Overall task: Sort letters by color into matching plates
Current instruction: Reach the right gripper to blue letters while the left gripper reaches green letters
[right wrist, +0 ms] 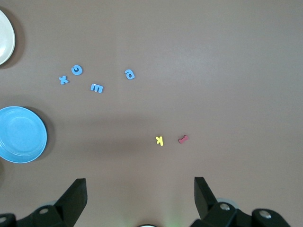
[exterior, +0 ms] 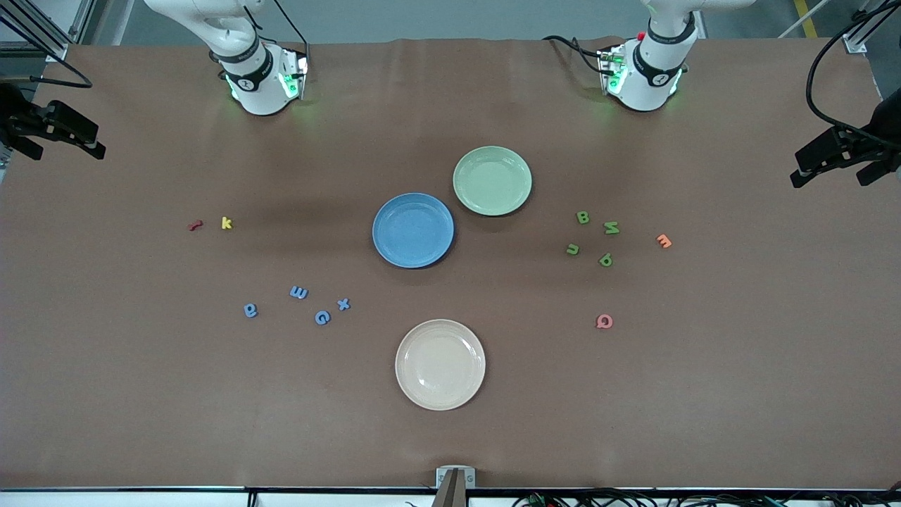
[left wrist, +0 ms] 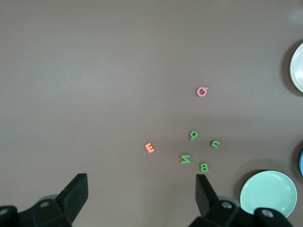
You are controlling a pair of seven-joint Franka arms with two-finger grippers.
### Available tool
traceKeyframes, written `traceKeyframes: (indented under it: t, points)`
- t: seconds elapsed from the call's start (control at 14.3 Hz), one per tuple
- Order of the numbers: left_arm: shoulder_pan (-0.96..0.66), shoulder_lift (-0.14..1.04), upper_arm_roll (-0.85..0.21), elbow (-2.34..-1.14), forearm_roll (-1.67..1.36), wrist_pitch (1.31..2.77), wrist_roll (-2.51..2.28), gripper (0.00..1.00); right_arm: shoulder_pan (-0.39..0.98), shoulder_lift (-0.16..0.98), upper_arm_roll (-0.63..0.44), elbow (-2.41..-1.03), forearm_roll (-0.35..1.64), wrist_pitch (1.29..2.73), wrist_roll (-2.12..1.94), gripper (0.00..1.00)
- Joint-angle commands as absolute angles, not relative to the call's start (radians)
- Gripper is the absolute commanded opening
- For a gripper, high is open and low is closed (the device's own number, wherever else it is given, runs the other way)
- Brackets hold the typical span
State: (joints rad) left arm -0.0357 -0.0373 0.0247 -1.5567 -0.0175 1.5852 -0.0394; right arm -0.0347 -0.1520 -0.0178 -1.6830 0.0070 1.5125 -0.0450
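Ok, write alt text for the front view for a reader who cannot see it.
A brown table holds a blue plate beside a pale green plate, both empty, and a cream plate nearer the camera. Four blue letters lie toward the right arm's end, four green letters toward the left arm's end, with red, yellow, orange and pink letters scattered. Both arms wait with their grippers held high at the sides.

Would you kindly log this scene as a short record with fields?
blue plate: bare, mid-table
green plate: bare, beside the blue plate
blue letters: four, loose toward the right arm's end
green letters: four, loose toward the left arm's end
left gripper: open, waiting
right gripper: open, waiting
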Motion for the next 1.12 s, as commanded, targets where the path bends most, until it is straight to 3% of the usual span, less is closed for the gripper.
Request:
traceKeyframes:
  t: [0.0,0.63,0.91,1.05]
  points:
    - [-0.029,-0.040,0.020,-1.555,-0.005,1.577,-0.018,1.00,-0.038,-0.175,-0.014,-1.697,0.009,1.514,-0.051,1.00]
    - [-0.035,-0.006,0.018,-1.560,-0.008,1.554,-0.037,1.00,-0.044,-0.144,-0.018,-1.634,0.015,1.505,-0.046,1.00]
    - [-0.041,0.058,0.017,-1.629,-0.017,1.580,-0.038,1.00,-0.043,-0.040,-0.018,-1.632,0.011,1.519,-0.049,1.00]
    - [-0.051,0.081,0.008,-1.695,-0.032,1.664,-0.046,1.00,-0.041,0.052,-0.020,-1.628,-0.003,1.552,-0.051,1.00]
